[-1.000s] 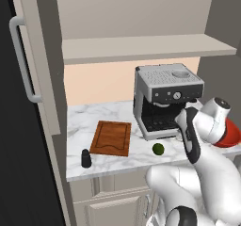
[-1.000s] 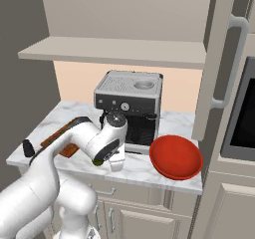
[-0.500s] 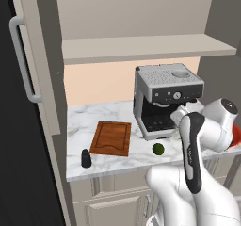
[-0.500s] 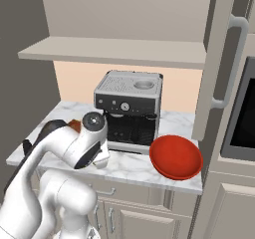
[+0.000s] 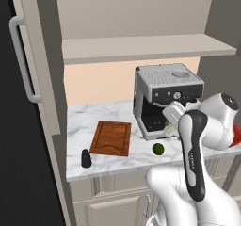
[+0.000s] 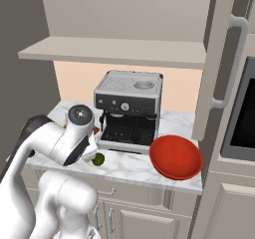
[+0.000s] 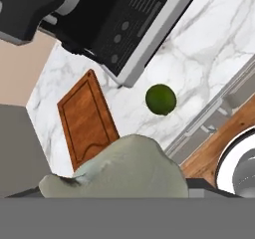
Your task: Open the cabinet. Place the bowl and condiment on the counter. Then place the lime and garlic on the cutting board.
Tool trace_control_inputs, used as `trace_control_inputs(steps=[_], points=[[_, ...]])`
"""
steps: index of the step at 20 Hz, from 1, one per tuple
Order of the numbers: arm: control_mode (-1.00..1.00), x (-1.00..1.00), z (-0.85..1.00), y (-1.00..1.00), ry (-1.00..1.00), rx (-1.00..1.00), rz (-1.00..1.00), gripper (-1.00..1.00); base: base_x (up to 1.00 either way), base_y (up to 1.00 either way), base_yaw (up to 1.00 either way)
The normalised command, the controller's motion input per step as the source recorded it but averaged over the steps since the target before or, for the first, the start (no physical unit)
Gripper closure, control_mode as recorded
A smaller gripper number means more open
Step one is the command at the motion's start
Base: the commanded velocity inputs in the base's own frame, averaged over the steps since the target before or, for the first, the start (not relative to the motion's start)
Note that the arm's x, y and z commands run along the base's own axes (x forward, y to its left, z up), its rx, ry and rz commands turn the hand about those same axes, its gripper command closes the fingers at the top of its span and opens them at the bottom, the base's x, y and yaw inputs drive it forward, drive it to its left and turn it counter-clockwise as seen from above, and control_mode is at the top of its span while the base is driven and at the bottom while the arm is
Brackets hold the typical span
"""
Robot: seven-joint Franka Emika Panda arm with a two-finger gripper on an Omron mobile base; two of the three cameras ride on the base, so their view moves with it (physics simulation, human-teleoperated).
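Garlic (image 7: 119, 168) in the gripper; no writing legible anywhere.

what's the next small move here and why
Probably swing the hand left and bring the garlic over the cutting board. The garlic looks held close under the hand camera and the board is bare. The lime lies on the counter before the coffee machine, so it likely comes after.
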Motion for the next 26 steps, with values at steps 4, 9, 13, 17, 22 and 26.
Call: trace_control_inputs(steps=[4,9,13,17,22,26], points=[[-1.0,0.0,0.08,0.55,0.0,0.0,0.12,1.0,0.0,0.0,0.0],[-1.0,0.08,0.0,0.64,0.0,0.0,0.1,1.0,0.0,0.0,0.0],[-1.0,0.41,-0.04,0.67,0.0,0.0,0.05,1.0,0.0,0.0,0.0],[-1.0,0.58,-0.21,0.5,0.01,-0.02,0.01,1.0,0.0,0.0,0.0],[-1.0,0.71,-0.31,0.45,0.06,-0.07,0.0,1.0,0.0,0.0,0.0],[-1.0,0.67,-0.08,0.13,0.12,-0.06,0.0,1.0,0.0,0.0,0.0]])
